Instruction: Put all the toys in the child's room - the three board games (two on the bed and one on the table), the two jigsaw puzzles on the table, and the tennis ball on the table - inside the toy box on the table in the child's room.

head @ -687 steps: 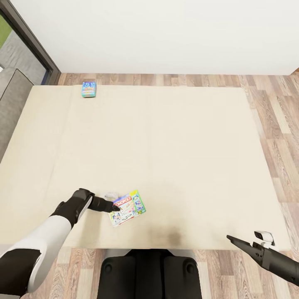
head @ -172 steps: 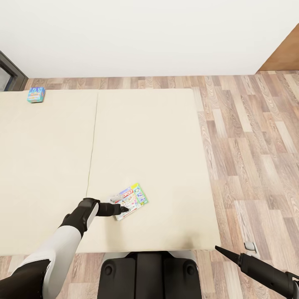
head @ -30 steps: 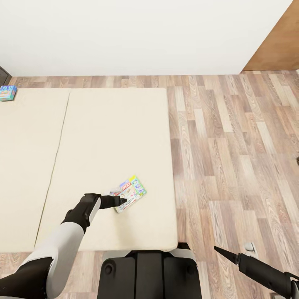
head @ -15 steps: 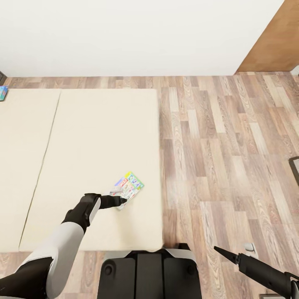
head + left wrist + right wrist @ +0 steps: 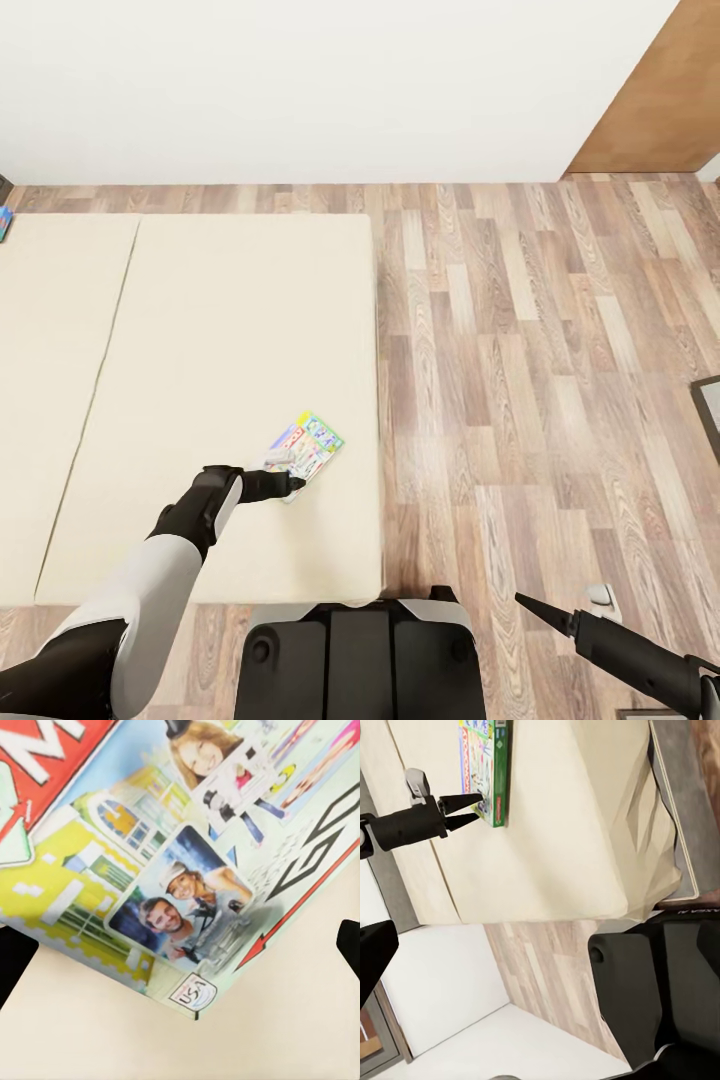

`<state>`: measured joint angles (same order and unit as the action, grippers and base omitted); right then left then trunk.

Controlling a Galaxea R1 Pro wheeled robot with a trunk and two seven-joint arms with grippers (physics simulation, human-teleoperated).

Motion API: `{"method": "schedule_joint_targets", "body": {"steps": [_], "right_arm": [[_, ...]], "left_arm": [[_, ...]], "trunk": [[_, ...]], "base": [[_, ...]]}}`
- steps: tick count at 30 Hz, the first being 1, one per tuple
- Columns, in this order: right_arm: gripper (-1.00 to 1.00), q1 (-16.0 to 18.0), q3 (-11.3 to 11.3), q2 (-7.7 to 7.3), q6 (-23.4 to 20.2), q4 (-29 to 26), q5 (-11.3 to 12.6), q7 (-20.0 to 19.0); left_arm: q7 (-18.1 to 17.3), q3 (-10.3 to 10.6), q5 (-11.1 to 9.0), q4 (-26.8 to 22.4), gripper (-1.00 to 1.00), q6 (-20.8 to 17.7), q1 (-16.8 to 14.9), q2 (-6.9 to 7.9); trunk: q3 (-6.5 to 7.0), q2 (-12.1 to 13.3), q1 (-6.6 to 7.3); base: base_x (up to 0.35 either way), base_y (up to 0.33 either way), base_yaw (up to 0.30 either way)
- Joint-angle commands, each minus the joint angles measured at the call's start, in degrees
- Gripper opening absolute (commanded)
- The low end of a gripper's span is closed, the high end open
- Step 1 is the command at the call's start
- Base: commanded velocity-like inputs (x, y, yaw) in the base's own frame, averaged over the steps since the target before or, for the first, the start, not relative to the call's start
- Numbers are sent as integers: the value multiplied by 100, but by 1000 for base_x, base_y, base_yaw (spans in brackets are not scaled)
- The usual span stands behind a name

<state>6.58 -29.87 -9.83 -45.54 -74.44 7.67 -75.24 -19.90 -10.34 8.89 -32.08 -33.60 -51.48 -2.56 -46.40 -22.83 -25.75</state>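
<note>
Left pincer [image 5: 291, 487] sits at the near corner of the Monopoly box [image 5: 308, 444] on the bed [image 5: 220, 330], its two dark fingers spread to either side of that corner and closed on nothing. I see the box lying flat near the bed's right edge. Right pincer [image 5: 522, 600] hangs low over the wood floor [image 5: 540, 350] at near right; I cannot tell whether it is released or clenched. Far left, a blue box [image 5: 4, 222] lies on the bed.
</note>
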Motion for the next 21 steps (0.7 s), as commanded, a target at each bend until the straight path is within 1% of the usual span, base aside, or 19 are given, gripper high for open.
{"method": "schedule_joint_targets", "body": {"steps": [1,9,16,19,21], "right_arm": [[100,1,-2,-1,-43,0,16,-9],[100,1,-20,-7,-52,0,30,-19],[100,1,-18,-4,-52,-2,28,-12],[100,1,-14,-2,-55,-2,26,-10],[100,1,-12,-2,-53,-1,25,-9]], "left_arm": [[-48,-47,61,-9,100,-29,-2,-9],[-58,-48,61,-9,100,-25,-2,-3],[-89,-55,61,-60,100,-47,-2,47],[-101,-55,66,-212,100,-84,-2,72],[-137,-55,66,-428,100,-221,-2,156]], "trunk": [[-6,-9,-3],[-6,-9,-3],[-6,-9,-3],[-6,-9,-3],[-6,-9,-3]], "base": [[0,-5,0],[0,-1,0],[0,0,0],[0,0,0],[0,0,0]]}}
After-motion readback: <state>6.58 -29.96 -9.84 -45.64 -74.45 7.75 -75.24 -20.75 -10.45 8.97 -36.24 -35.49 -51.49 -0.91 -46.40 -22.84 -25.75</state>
